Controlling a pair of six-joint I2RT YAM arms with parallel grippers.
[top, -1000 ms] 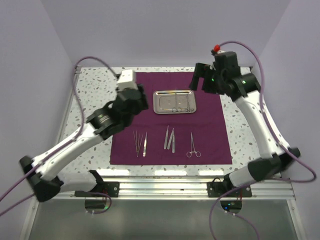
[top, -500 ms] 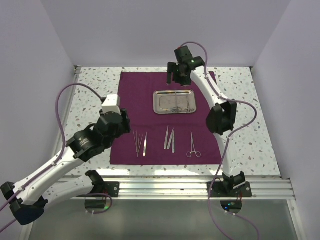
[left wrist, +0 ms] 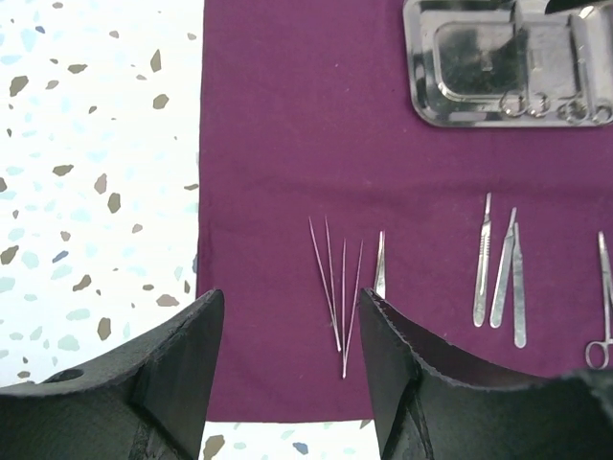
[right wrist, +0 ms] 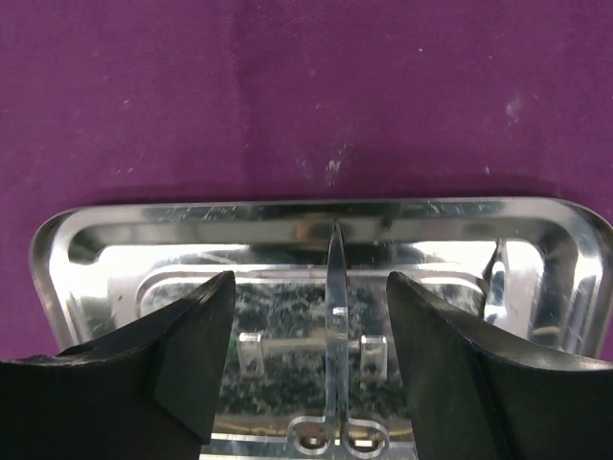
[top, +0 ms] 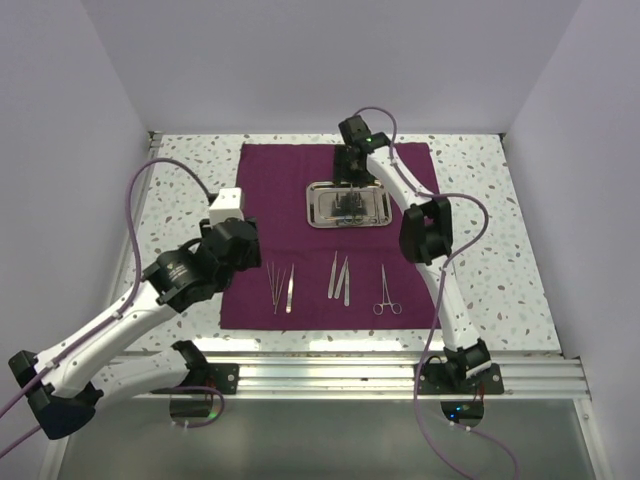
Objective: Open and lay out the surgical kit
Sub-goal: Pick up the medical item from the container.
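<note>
Above steel tray (right wrist: pixel 287 213), right tool (right wrist: pixel 308 280) spread astride scissors (right wrist: pixel 332 335), cloth (right wrist: pixel 287 86) beneath

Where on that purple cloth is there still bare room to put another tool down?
Bare: the cloth left of the tray, and the strip between tray and the near row from tweezers to forceps. Crowded: that row, and the tray, with the right gripper over it.

No legible text in any view, no label, brand or number on the cloth wrap (top: pixel 310 272), none on the steel tray (top: pixel 312 205)
</note>
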